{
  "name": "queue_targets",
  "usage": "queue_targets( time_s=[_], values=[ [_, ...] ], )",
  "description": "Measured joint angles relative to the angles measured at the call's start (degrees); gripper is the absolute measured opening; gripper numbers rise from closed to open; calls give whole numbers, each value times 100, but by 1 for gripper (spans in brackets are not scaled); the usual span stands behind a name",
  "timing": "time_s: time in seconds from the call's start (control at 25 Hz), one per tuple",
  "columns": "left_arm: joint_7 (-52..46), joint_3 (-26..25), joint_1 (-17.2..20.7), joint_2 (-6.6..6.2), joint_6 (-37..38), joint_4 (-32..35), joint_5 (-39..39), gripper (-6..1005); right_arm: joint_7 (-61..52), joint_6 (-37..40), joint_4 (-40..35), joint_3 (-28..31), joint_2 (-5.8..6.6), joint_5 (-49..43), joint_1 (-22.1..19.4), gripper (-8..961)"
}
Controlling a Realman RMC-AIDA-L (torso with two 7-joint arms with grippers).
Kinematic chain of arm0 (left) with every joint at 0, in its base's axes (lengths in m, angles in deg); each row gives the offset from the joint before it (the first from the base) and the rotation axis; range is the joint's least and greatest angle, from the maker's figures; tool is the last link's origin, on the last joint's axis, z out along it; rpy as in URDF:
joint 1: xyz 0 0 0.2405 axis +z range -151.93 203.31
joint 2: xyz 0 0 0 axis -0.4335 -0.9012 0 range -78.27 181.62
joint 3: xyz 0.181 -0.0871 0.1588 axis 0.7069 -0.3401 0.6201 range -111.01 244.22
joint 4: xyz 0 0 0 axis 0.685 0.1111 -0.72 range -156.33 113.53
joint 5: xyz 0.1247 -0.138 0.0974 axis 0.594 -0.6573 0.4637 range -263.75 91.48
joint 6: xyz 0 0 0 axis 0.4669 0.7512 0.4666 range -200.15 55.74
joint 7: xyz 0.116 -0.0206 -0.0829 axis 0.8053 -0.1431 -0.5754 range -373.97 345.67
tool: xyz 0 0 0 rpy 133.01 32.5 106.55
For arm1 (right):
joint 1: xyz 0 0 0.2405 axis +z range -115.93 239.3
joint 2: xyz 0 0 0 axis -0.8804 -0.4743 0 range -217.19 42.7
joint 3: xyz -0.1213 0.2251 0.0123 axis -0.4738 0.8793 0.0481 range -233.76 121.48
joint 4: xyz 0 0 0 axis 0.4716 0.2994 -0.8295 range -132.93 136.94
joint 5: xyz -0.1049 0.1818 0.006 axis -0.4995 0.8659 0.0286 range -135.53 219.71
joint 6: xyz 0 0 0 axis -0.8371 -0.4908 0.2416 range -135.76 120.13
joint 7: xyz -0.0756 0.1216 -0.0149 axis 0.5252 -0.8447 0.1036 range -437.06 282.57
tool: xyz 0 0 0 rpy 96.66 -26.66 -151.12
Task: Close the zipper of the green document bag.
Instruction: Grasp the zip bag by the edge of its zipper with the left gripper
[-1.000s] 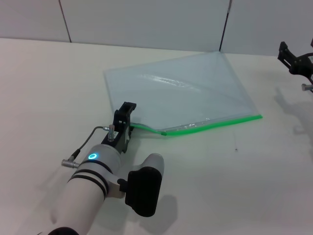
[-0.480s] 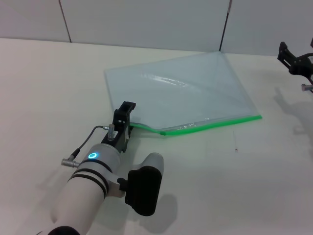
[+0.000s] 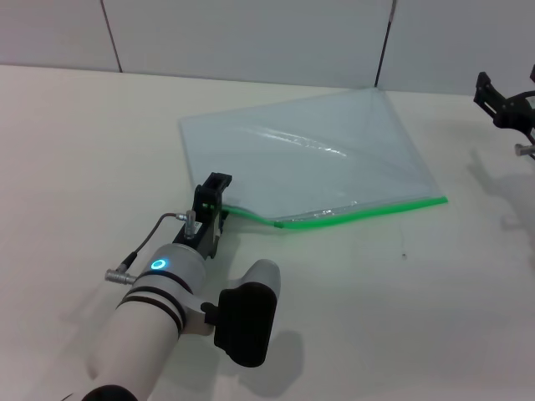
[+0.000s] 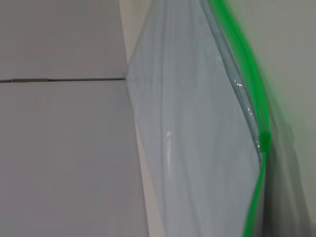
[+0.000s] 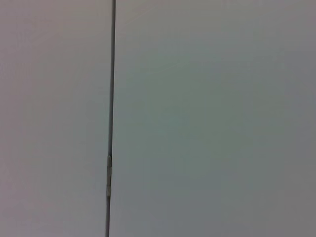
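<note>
The green document bag point(image 3: 318, 154) lies flat on the table, a pale translucent pouch turned at an angle. Its zipper point(image 3: 359, 210) runs as a bright green strip along the near edge, with the small slider point(image 3: 279, 224) toward the left end. Left of the slider the strip rises off the table into my left gripper point(image 3: 214, 194), which is part open around the bag's near left corner. The left wrist view looks along the bag point(image 4: 197, 123) and its zipper point(image 4: 244, 64), with the slider point(image 4: 265, 140) close by. My right gripper point(image 3: 501, 102) hangs parked at the far right, away from the bag.
The cream table point(image 3: 401, 317) stretches around the bag. A grey panelled wall point(image 3: 251, 33) stands behind the far edge. The right wrist view shows only wall panels point(image 5: 207, 118).
The bag's far left corner has crept slightly to the right. The left gripper has barely shifted, and the right arm is unmoved.
</note>
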Motion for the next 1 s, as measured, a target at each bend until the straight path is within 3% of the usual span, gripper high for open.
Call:
queue_targets(
  time_s=[0.32, 0.64, 1.0],
  values=[
    [-106, -40, 7, 0, 39, -14, 192, 491, 0, 0, 2, 1, -5, 0, -42, 863],
    [-252, -48, 8, 0, 69, -26, 199, 134, 0, 0, 9, -7, -5, -7, -60, 863],
    [-718, -49, -32, 0, 239, -27, 211, 140, 0, 0, 21, -7, -5, -9, -99, 862]
  ],
)
